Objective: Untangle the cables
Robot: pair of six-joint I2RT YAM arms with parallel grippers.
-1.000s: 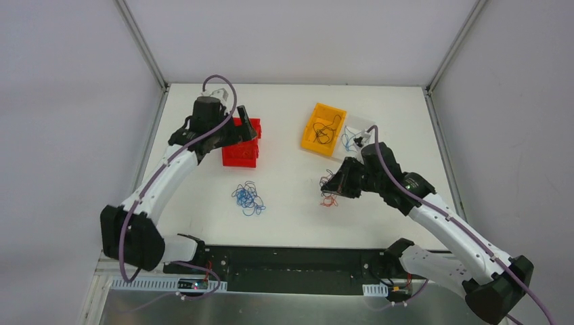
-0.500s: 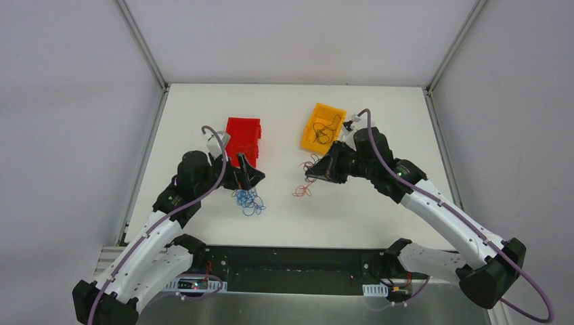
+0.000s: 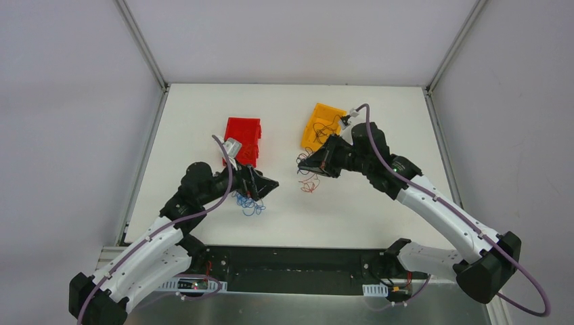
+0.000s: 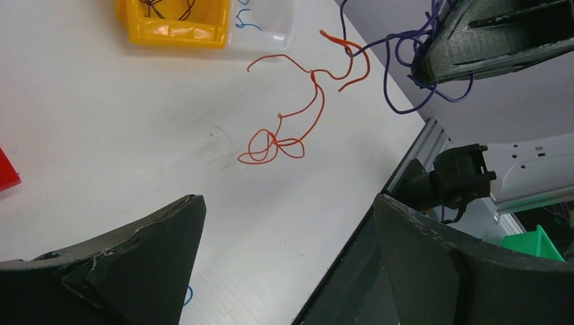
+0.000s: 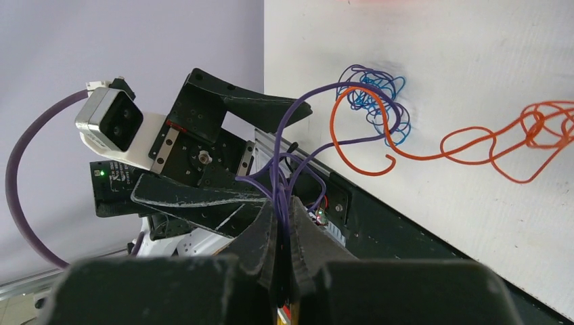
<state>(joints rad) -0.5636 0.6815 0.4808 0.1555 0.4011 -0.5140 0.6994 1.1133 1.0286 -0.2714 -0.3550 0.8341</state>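
Right fingers [image 5: 265, 233] are pinching dark cables [image 5: 273, 177] aloft, so the hooked red cable [image 4: 274, 143] is hanging from them. Left fingers [image 4: 156, 237] are gaping wide over the blue tangle [image 3: 249, 202].

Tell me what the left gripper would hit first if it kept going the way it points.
The left gripper would likely touch the red cable first; depth is uncertain.

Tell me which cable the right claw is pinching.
The dark purple cable, clamped in the right claw. The red cable only hooks onto it, trailing on the table; the blue tangle lies apart.
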